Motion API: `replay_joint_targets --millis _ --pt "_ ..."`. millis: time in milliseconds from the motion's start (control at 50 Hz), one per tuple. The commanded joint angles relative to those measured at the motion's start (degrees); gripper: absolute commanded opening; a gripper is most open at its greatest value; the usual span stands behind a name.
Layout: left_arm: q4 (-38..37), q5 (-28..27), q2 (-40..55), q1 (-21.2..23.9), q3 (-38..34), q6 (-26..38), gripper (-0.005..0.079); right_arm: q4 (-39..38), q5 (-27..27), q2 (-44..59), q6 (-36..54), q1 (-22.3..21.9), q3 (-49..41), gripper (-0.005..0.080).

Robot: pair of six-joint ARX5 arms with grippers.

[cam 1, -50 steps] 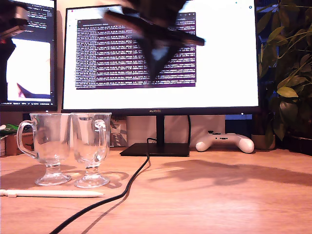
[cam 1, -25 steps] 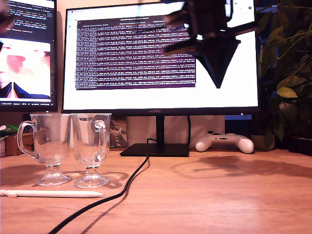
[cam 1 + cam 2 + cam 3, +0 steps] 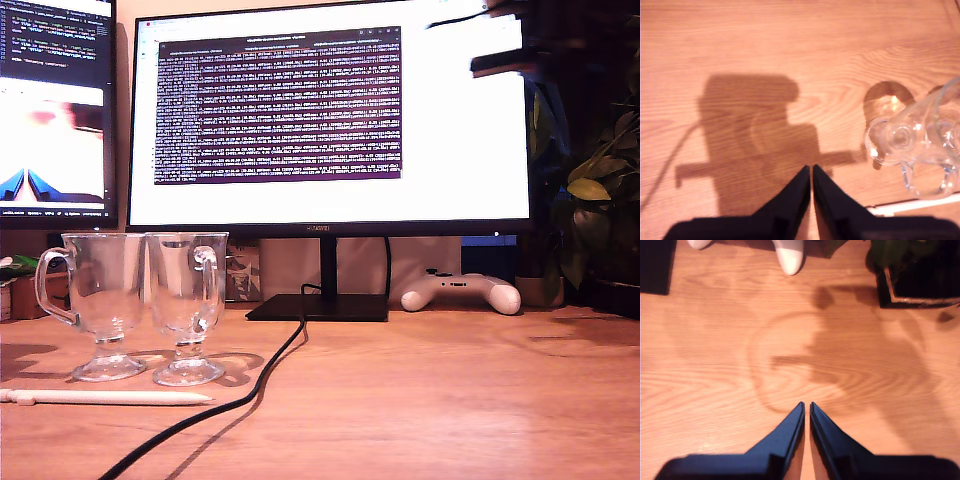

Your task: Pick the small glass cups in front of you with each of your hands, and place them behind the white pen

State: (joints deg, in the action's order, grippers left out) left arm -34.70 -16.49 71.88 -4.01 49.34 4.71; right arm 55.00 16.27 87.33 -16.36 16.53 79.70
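Since a second ago the dark arm [image 3: 510, 55] that was blurring across the middle of the big monitor [image 3: 330, 115] has swung off to the exterior view's upper right, so only a smeared bit of it shows now; the cups and pen haven't budged.

Biggest thing is that monitor, with a second screen [image 3: 55, 105] at the exterior view's left edge and a leafy plant [image 3: 600, 160] at the right edge. Everything sits on the wooden worktop [image 3: 450, 400]. A white game controller [image 3: 462, 291] lies near the monitor stand, and a black cable [image 3: 250, 385] snakes forward from it.

The two small glass cups [image 3: 95, 300] [image 3: 188, 300] stand upright, right beside each other, toward the exterior view's left, just behind the white pen [image 3: 105, 397], which lies flat in front of their feet.

My first hand [image 3: 811, 172] hangs above bare wood, jaws pressed together, nothing in them, with a cup off to the side. My second hand [image 3: 807, 410] is likewise closed and empty.
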Motion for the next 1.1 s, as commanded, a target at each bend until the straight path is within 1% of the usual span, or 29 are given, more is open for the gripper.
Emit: replay_joint_targets --millis 0,120,200,320,400,440,500,540,600,800,900,960,1040,1080 --pt "1.68 0.28 -1.75 -0.22 -1.29 -0.26 -0.0018 -2.62 -1.25 -0.74 1.42 -1.68 -4.55 -0.0012" --pt "4.00 0.52 -3.82 -0.22 -3.19 -1.05 -0.0018 -7.28 -2.78 -3.61 2.69 -5.16 -10.95 -0.0012" --pt "5.22 0.66 -4.83 -0.22 -4.90 -1.70 -0.0018 -10.32 -3.89 -5.60 4.46 -8.26 -14.97 -0.0012" --pt "7.50 1.07 -6.62 -0.15 -8.33 -3.28 -0.0018 -15.15 -4.24 -9.57 5.53 -11.65 -21.11 -0.0012" --pt "9.62 1.75 -7.93 0.00 -11.06 -4.46 -0.0018 -13.53 -3.72 -10.75 3.74 -13.60 -23.19 -0.0012" --pt "10.97 2.01 -8.63 0.17 -12.55 -4.90 -0.0018 -10.54 -3.74 -10.71 3.23 -14.29 -23.50 -0.0012" --pt "13.00 2.03 -9.60 0.57 -14.86 -5.29 -0.0018 -7.23 -3.74 -10.19 -0.55 -15.58 -23.76 -0.0012" --pt "14.73 1.90 -10.45 0.98 -16.41 -6.47 -0.0018 -7.76 -3.67 -10.14 -1.77 -16.00 -24.87 -0.0012" --pt "17.22 2.62 -11.56 1.86 -18.60 -7.93 -0.0018 -12.94 -3.72 -11.54 -1.42 -16.28 -27.43 -0.0012" --pt "23.65 6.64 -14.21 5.29 -23.12 -7.96 -0.0018 -33.42 -3.83 -15.67 -0.85 -14.43 -40.83 -0.0012" --pt "27.69 7.19 -14.25 6.14 -25.40 -7.93 -0.0018 -40.85 -3.74 -16.26 2.38 -13.79 -46.07 -0.0012" --pt "29.64 7.19 -14.32 6.34 -26.80 -7.93 -0.0018 -44.00 -3.76 -16.85 2.86 -13.14 -48.70 -0.0012" --pt "32.17 7.34 -14.64 6.43 -28.92 -7.85 -0.0018 -50.58 -3.72 -18.05 3.17 -12.39 -52.30 -0.0012" --pt "33.79 7.48 -14.75 6.43 -30.18 -7.74 -0.0018 -52.76 -3.74 -18.91 4.74 -12.41 -54.36 -0.0012"
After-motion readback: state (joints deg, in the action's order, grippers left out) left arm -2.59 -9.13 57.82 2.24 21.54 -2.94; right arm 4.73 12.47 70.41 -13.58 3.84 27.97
